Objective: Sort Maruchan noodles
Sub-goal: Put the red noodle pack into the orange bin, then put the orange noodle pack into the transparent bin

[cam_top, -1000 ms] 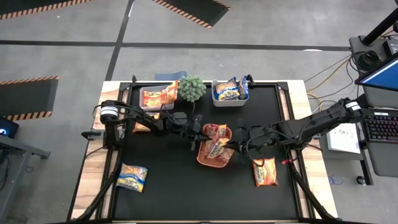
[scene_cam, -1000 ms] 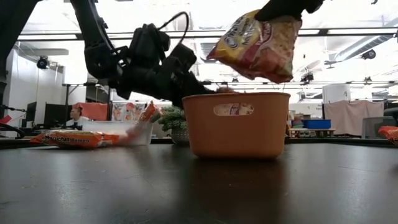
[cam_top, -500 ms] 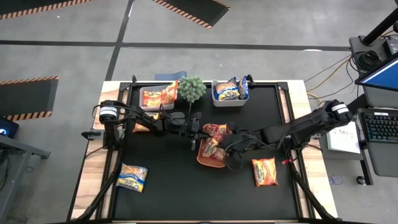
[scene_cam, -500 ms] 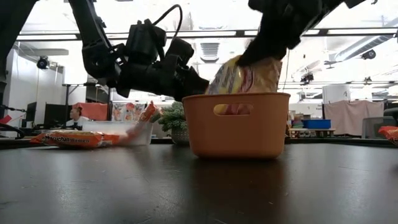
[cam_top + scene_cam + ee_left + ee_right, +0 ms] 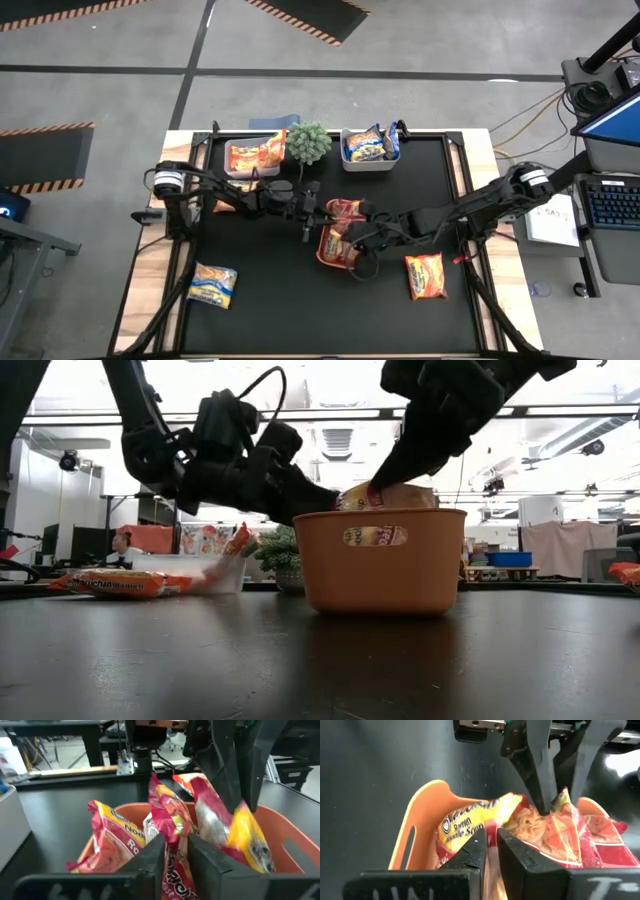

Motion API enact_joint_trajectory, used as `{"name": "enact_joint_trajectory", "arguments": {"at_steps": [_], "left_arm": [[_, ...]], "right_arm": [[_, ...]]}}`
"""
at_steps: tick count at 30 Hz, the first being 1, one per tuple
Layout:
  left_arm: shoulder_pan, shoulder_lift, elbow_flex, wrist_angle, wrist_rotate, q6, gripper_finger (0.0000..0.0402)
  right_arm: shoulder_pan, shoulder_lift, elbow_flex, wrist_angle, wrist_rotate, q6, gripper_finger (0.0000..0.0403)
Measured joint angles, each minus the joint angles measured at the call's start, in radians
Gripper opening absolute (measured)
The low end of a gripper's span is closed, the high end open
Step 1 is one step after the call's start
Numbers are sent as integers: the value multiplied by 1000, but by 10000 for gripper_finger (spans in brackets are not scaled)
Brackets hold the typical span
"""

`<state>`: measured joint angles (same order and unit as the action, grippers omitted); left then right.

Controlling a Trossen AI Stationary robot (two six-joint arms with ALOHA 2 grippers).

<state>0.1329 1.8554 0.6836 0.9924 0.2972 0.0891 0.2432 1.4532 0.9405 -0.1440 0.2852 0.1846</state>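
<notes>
An orange tray [image 5: 322, 258] stands mid-table with several Maruchan noodle packets upright inside. My left gripper [image 5: 322, 212] reaches level over the tray's left rim and is shut on a dark red packet [image 5: 172, 820]. My right gripper [image 5: 352, 238] slants down into the tray from the right, shut on a red-and-yellow packet [image 5: 470, 820]. Loose packets lie flat on the table: a yellow-and-blue one [image 5: 213, 285] at the near left, an orange one [image 5: 425, 276] at the near right, and another orange one [image 5: 228, 203] under my left arm. My left gripper pinches the dark red packet's upper edge [image 5: 171, 851] between its two fingers, coming in nearly level from the table's left. The packet stands upright in the tray among the others. My right gripper pinches its packet's top edge [image 5: 490, 842] between its two fingers, slanting down from the right. The packet's lower part sits inside the tray [image 5: 380, 570], and only its top shows above the rim.
Two clear bins stand along the far edge: the left one [image 5: 250, 157] holds orange packets, the right one [image 5: 370, 145] yellow-and-blue packets. A small green plant [image 5: 308, 142] stands between them. The near middle of the black mat is bare.
My right gripper has come down and toward the table's left with its packet. The packet hung clear above the tray a second ago and now sits down inside it, only its top showing over the rim. My left gripper has stayed at the tray.
</notes>
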Motion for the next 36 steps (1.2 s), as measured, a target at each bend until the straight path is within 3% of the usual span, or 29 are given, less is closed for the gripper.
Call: {"name": "enact_joint_trajectory", "arguments": {"at_steps": [9,14,20,29,36], "left_arm": [[2,-192,-128,-39,-19,41,135],[0,-342,-217,-39,-27,32,142],[-27,-505,-305,-35,-26,-33,139],[-117,-621,-338,-35,-26,-76,139],[-137,-674,-337,-62,-26,-159,139]], "right_arm": [[0,-32,5,-14,8,16,40],[0,-87,32,-73,5,39,40],[1,-146,141,-265,-12,175,38],[15,-135,270,-501,-357,453,38],[78,-121,218,-731,-436,670,38]]}}
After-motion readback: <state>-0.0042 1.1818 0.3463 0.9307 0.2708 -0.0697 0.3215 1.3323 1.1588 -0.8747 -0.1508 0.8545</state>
